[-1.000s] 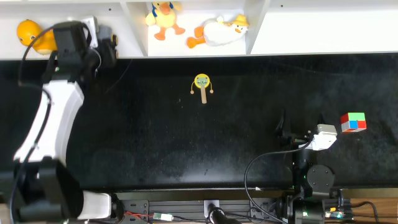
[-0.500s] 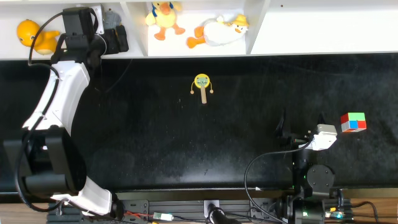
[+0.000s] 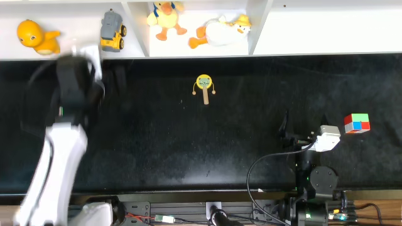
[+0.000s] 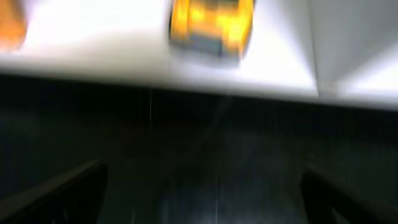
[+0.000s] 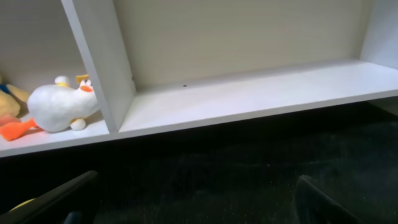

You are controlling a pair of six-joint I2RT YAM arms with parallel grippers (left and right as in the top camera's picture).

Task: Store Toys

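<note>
Since the toy truck (image 3: 112, 31) is set in the shelf's (image 3: 78, 28) left compartment, nothing is held by the wide-open left gripper (image 4: 202, 169). The right gripper (image 5: 198, 178) is seen open and empty, the cube (image 3: 356, 123) not yet stored.

- The toy truck (image 3: 112, 31) is sitting right of the rubber duck (image 3: 36, 34) in the shelf's (image 3: 201, 51) left compartment.
- The plush duck (image 3: 164, 17) and plush goose (image 3: 220, 31) are lying in the middle one.
- The rattle (image 3: 204, 86) is lying before them on the table (image 3: 157, 138), and the cube (image 3: 356, 123) is sitting far right.
</note>
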